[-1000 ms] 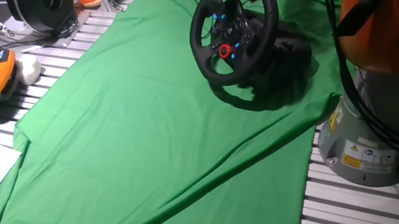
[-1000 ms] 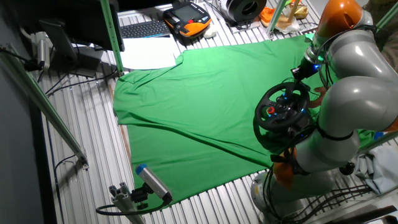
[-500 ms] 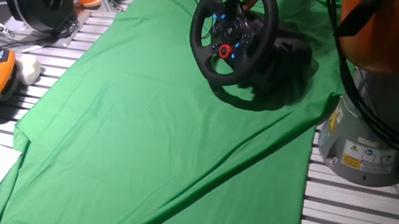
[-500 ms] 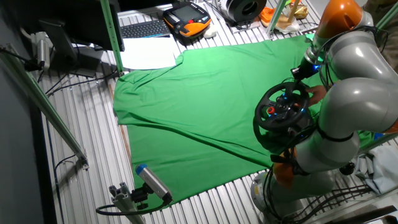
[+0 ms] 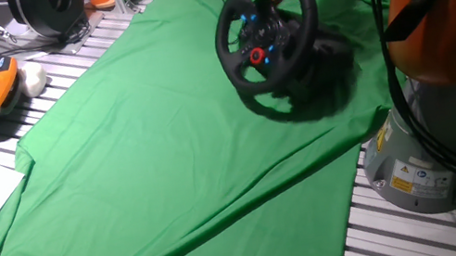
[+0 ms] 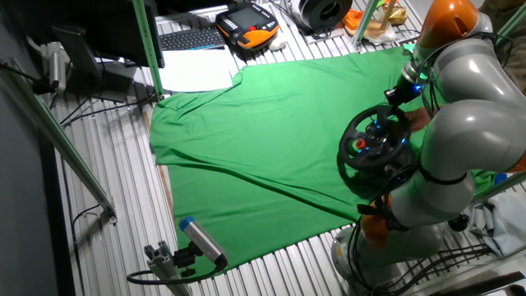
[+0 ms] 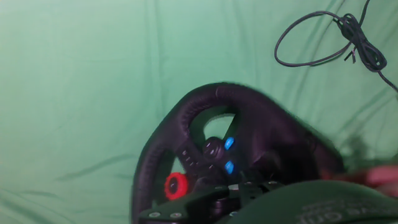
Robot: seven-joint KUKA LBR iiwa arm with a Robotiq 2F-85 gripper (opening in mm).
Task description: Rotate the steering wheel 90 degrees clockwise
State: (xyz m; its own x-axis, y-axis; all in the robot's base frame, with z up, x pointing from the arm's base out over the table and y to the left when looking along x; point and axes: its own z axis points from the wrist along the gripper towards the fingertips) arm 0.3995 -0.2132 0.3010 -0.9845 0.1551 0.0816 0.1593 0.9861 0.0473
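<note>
— Black, thick-rimmed gaming steering wheel [image 5: 267, 32] on the green cloth [image 5: 147, 152] over the bench: blurred now, and shifted slightly left since a second ago. Turning, probably.

— The hand [image 6: 400, 92] at the rim's top?

— A person's; the robot's is shut. The hand view shows the cable [image 7: 329, 37].

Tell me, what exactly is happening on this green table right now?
A grey and orange robot arm is still while a person's hand moves a black racing steering wheel with a red knob and blue lights, which stands on a bulky black base on the green cloth. The arm reaches over the wheel's top rim, but its claw is shut, so it is not gripping the rim. The wheel looks blurred, suggesting motion. A coiled black cable lies on the cloth beyond it.
</note>
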